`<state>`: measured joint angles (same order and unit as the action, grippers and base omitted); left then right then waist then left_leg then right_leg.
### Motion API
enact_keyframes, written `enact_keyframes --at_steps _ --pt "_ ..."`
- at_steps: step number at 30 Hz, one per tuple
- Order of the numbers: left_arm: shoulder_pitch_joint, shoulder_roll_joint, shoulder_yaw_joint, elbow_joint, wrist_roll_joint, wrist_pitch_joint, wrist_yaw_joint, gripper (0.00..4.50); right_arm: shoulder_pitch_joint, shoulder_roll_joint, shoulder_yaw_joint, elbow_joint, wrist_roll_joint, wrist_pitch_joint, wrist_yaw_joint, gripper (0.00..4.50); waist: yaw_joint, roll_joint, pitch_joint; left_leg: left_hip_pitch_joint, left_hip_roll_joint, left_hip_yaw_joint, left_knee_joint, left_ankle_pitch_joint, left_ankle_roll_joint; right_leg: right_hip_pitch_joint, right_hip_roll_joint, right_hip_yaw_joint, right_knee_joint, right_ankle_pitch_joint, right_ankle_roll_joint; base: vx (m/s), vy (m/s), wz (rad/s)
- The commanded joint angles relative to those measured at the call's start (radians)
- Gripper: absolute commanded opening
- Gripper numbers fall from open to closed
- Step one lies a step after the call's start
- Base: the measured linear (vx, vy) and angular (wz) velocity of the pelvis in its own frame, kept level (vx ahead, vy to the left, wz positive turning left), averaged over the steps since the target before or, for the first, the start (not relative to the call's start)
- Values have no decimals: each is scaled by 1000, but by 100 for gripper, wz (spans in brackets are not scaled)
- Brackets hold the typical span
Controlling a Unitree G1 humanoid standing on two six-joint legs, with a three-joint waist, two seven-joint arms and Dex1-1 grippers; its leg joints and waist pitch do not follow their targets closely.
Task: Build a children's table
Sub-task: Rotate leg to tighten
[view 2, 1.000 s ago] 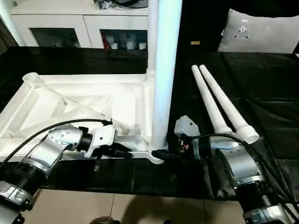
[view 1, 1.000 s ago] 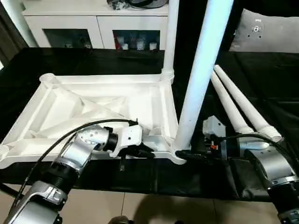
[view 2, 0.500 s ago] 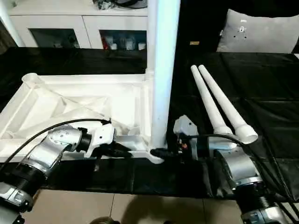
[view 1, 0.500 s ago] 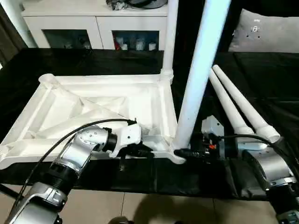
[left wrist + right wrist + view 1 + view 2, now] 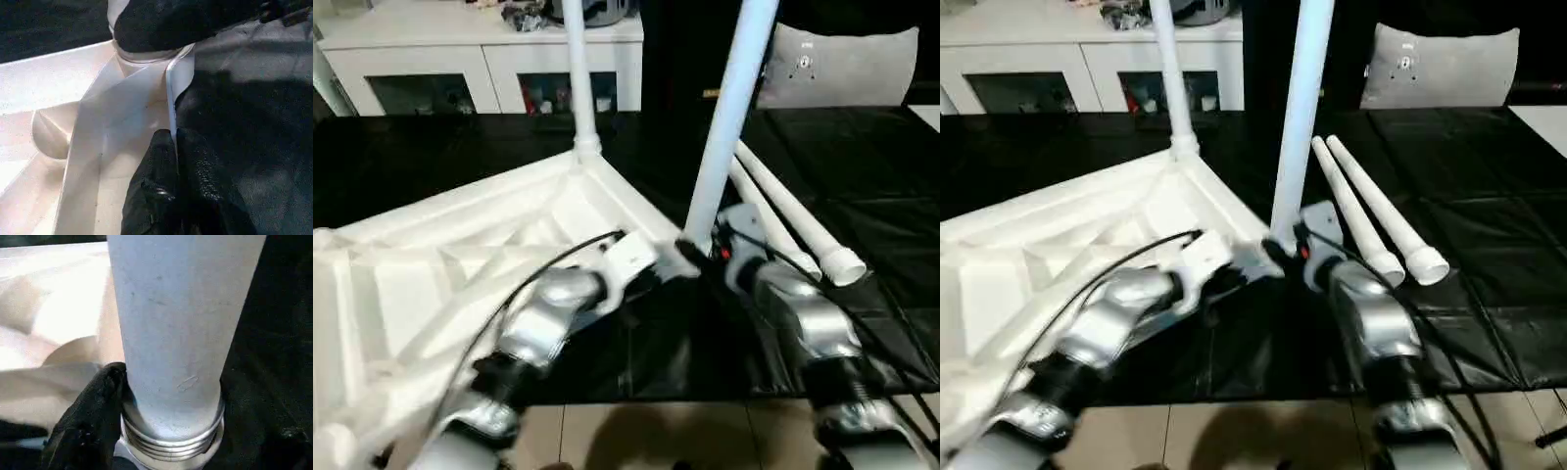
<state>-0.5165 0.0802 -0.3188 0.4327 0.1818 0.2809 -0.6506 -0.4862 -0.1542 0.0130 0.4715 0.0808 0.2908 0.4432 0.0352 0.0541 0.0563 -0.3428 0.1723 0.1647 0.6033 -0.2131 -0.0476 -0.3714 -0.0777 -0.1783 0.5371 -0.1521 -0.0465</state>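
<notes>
left claw (image 5: 175, 147): pinches table top (image 5: 460, 255) rim to steady it | right claw (image 5: 146, 431): clamps my near-corner leg (image 5: 724, 127) base, seating it in its socket

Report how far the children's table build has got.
Done: two legs stand upright in corner sockets of the upturned table top, the far leg and the near leg. In hand: the right gripper clasps the near leg's base; the left gripper pinches the top's rim. Left: two loose legs lying on the black cloth.
</notes>
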Motion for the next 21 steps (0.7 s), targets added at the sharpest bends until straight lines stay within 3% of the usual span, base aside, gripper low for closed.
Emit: enact_keyframes --at_steps 1,5,9,12,13,16,18,21 --pt "-34 -35 -61 -38 2 -21 -3 0 13 60 51 15 38 25 38 338 4 -7 -59 3 59 -33 -74 -263 61 39 -105 57 -98 -515 9 0 0 0" --pt "-24 -13 -64 -47 9 -22 -10 0 24 48 49 1 38 2 50 377 11 -10 -64 -5 63 -31 -76 -225 70 44 -107 67 -83 -442 -28 0 0 0" --pt "-13 44 -41 -29 0 -73 -60 0 70 -10 35 -64 48 -51 138 412 26 -12 -67 -9 62 -26 -73 -176 86 44 -108 72 -78 -427 -31 0 0 0" --pt "-12 80 -40 -12 -4 -114 -100 0 84 -54 27 -91 58 -69 184 435 39 -12 -73 -18 65 -30 -71 -118 103 49 -103 76 -60 -338 -43 0 0 0" --pt "-12 92 -41 -6 -6 -130 -115 0 88 -70 25 -99 59 -75 202 443 41 -11 -74 -15 65 -27 -69 -112 110 44 -105 78 -58 -321 -53 0 0 0" --pt "-15 138 -41 9 -26 -175 -179 0 99 -133 14 -125 71 -95 273 443 51 -8 -76 -15 68 -26 -68 -94 116 45 -104 79 -51 -292 -73 0 0 0" --pt "-16 158 -43 10 -40 -191 -219 0 103 -161 11 -134 77 -105 310 443 60 -9 -80 -16 73 -26 -65 -58 129 45 -104 84 -37 -220 -93 0 0 0" --pt "-12 184 -51 5 -69 -231 -295 0 114 -199 16 -151 87 -135 378 443 63 -13 -79 -19 72 -24 -64 -55 135 43 -105 86 -32 -218 -102 0 0 0"
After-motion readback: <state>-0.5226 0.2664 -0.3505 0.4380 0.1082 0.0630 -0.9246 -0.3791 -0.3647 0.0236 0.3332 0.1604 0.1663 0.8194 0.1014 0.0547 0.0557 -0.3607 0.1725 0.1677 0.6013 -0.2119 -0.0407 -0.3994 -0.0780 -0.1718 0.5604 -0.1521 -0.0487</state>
